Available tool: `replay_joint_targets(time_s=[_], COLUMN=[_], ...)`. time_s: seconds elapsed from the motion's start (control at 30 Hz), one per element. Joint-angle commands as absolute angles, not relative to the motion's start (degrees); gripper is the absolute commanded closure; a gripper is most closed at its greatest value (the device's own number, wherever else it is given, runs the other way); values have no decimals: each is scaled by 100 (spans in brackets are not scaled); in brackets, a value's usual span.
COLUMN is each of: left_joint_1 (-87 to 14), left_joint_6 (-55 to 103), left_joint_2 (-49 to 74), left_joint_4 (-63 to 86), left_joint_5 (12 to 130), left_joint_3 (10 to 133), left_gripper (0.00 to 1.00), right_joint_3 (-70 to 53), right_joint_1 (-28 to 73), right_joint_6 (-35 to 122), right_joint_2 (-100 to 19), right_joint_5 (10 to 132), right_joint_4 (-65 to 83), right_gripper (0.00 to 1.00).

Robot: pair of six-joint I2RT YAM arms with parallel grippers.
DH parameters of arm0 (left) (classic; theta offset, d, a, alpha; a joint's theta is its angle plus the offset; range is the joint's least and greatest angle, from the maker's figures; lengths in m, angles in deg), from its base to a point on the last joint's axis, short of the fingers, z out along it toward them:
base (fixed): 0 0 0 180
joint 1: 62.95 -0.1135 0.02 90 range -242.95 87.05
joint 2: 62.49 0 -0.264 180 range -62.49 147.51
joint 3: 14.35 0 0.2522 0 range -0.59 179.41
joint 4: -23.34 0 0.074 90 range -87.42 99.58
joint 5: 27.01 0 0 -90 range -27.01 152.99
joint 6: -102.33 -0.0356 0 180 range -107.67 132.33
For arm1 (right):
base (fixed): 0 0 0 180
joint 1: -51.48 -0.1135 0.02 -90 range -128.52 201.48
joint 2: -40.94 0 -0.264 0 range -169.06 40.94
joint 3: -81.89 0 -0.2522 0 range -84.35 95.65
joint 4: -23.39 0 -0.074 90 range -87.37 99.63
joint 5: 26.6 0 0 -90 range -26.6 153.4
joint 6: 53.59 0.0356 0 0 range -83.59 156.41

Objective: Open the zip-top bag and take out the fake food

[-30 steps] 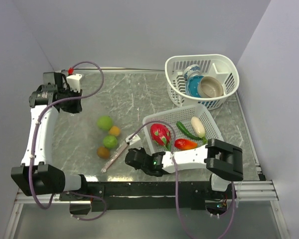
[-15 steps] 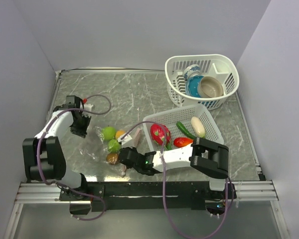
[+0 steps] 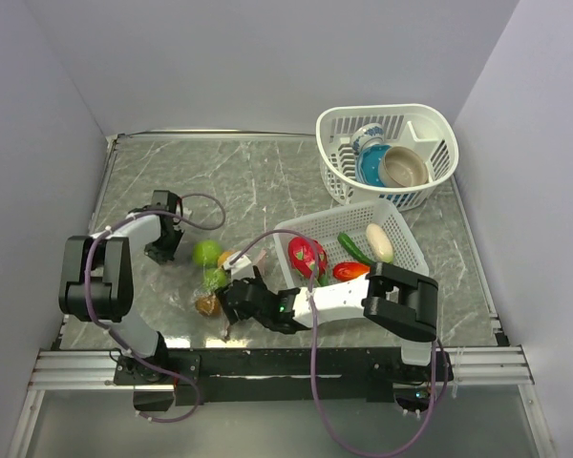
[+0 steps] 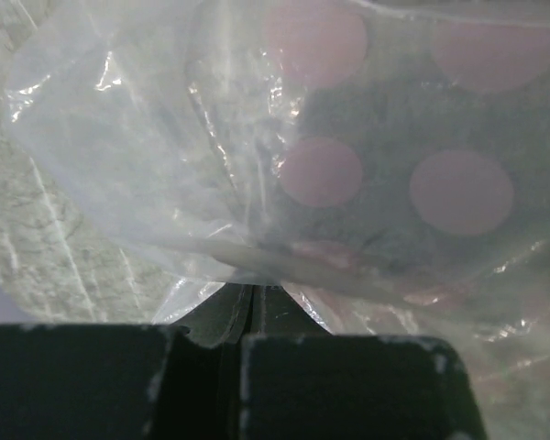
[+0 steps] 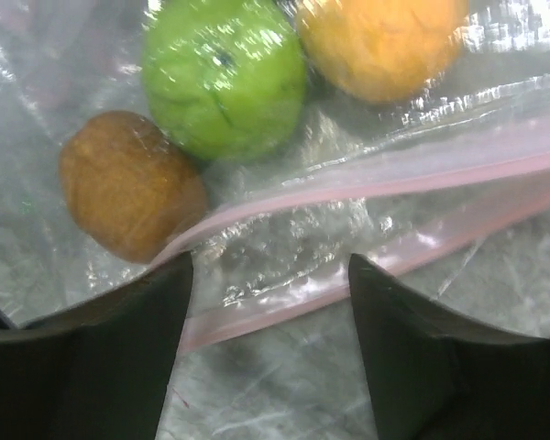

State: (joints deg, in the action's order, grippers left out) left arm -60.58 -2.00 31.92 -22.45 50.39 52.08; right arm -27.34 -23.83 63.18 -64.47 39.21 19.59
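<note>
The clear zip-top bag (image 3: 195,282) lies left of centre on the table, with two green balls (image 3: 207,253), an orange piece (image 3: 226,258) and a brown piece (image 3: 207,305) of fake food inside. My left gripper (image 3: 171,250) sits at the bag's left edge, shut on a fold of the film (image 4: 257,183). In the left wrist view the left gripper (image 4: 250,291) has its jaws pressed together. My right gripper (image 3: 232,292) is open at the bag's near right. In the right wrist view the right gripper (image 5: 270,275) straddles the pink zip strip (image 5: 367,174) without pinching it. Beyond lie a green ball (image 5: 222,78), orange (image 5: 380,41) and brown piece (image 5: 128,183).
A rectangular white basket (image 3: 404,234) right of the bag holds a red fruit (image 3: 307,256), green vegetable (image 3: 355,248), cream oblong (image 3: 380,243) and red piece (image 3: 353,275). A round basket (image 3: 430,119) at the back right holds a patterned cup (image 3: 367,138) and tan bowl (image 3: 403,167).
The left arm has come down to the bag's left edge. The right gripper has opened and let go of the zip strip. The bag has shifted slightly.
</note>
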Motion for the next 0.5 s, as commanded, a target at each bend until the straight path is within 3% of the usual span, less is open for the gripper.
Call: replay_joint_targets(time_s=[0.0,0.1,0.47], left_joint_1=[-5751,-5584,-5232], left_joint_6=[-7,134,257], left_joint_2=[3525,3490,3288], left_joint_4=[-1907,-2126,-2496], left_joint_5=[5156,5358,5895], left_joint_3=[5249,5355,5276], left_gripper=[99,99,99], right_joint_3=[-2573,-2345,-1440], right_joint_1=[-2332,-2297,-2112], right_joint_6=[6032,5883,5716], right_joint_2=[-6479,-6585,-7121], right_joint_5=[4063,4090,4090], right_joint_4=[2746,2923,2748], right_gripper=[10,3,1])
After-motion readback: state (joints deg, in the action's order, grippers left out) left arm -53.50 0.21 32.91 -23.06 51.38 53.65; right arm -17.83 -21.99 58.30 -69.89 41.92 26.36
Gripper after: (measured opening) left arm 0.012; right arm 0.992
